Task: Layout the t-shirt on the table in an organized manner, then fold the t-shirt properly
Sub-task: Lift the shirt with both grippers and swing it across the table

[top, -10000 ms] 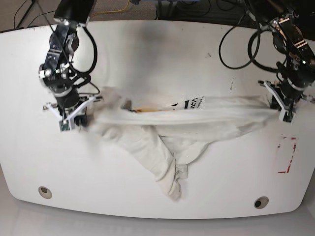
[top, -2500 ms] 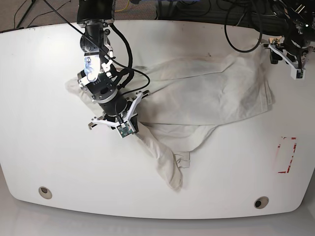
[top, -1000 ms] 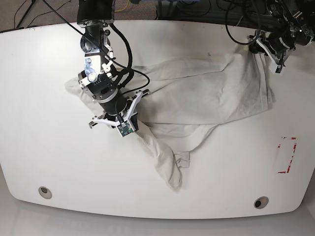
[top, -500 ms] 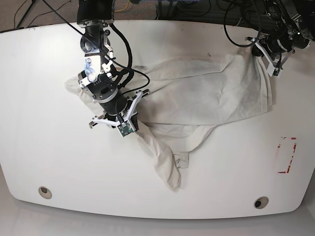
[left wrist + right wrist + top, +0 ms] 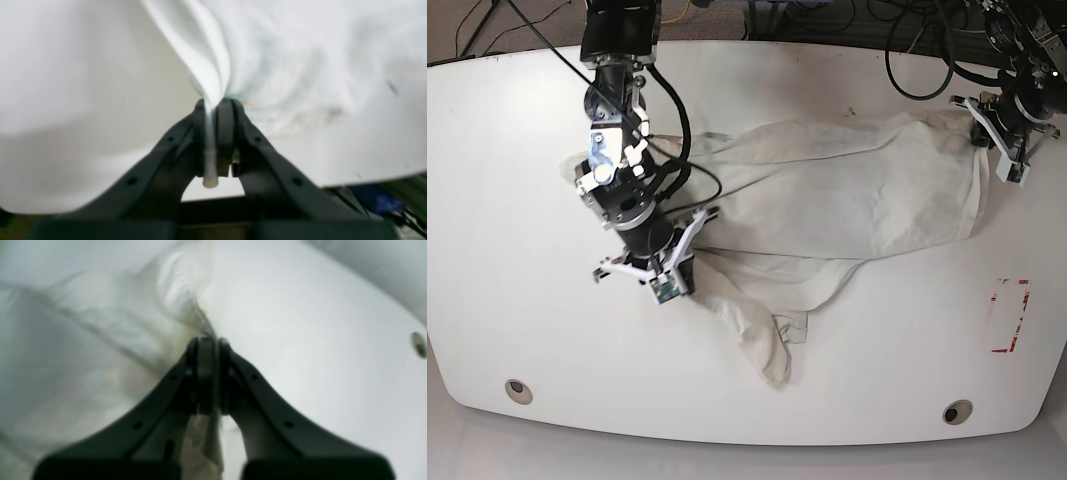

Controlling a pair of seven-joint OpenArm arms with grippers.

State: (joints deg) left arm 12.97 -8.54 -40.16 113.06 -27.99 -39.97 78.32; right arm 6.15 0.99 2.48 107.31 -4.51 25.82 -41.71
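Left wrist view: the left gripper (image 5: 213,110) has its jaws clamped on a thin fold of the t-shirt (image 5: 267,56), hem protruding behind the pads. Right wrist view: the right gripper (image 5: 206,343) has its jaws pressed together at a bunched edge of cloth, apparently pinching it. Base view: one t-shirt lies crumpled across the middle of the one table (image 5: 847,70) between two arms, so the layout step is judged in hand; next, both grips should pull apart to spread it.
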